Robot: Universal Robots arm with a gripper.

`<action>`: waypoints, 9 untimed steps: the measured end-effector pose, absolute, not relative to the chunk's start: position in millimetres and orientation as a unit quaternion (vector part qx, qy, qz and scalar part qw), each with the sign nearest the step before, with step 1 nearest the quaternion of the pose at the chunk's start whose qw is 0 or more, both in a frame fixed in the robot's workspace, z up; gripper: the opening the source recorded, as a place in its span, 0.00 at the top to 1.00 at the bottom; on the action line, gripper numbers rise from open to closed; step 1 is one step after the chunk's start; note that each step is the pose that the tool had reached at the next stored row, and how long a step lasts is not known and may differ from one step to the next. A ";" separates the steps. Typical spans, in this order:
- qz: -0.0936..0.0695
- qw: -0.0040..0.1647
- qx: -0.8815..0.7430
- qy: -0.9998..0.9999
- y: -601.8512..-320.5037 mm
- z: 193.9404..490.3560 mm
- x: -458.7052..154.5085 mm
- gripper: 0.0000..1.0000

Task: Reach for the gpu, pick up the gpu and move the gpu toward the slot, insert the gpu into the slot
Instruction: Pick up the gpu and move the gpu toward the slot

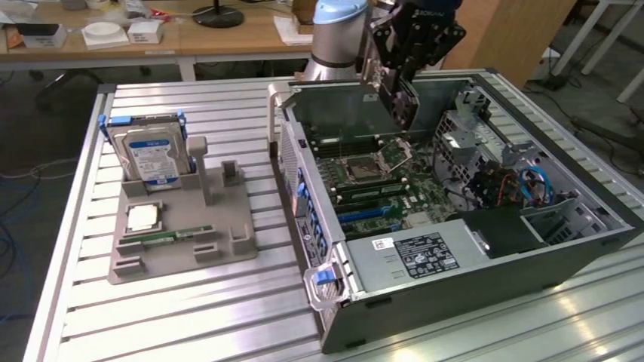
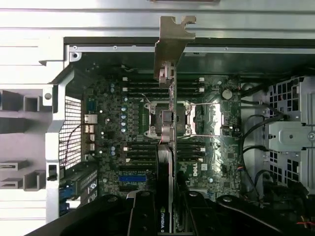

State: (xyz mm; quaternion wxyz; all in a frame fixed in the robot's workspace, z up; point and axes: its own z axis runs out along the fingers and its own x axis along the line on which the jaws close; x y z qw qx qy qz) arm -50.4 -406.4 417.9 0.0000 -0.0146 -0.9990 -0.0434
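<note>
My gripper [image 1: 405, 66] hangs over the far end of the open computer case [image 1: 563, 264], shut on the gpu [image 1: 391, 90], a thin dark card held upright. In the wrist view the gpu [image 2: 170, 147] shows edge-on between my black fingers [image 2: 142, 216], its silver bracket [image 2: 173, 42] pointing at the case wall. The card is above the green motherboard [image 2: 216, 142], over the processor socket [image 2: 167, 120]. A blue slot [image 2: 133, 178] lies on the board among long black strips, and the card's edge runs across them, clear of the board.
In the exterior view's left, a grey holder [image 1: 181, 241] carries a blue-labelled hard drive [image 1: 149, 154], a processor chip [image 1: 143, 217] and a memory stick [image 1: 166, 237]. Inside the case are a power supply [image 1: 423, 253], a drive cage [image 1: 473, 143] and cables [image 1: 529, 185].
</note>
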 end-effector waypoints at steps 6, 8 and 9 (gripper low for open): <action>-0.043 0.000 -0.015 -0.999 -406.5 417.2 -34.9 0.74; -0.043 0.000 -0.015 -0.999 -406.5 417.2 -34.5 0.74; -0.043 0.000 -0.015 -0.999 -406.4 417.2 -34.5 0.74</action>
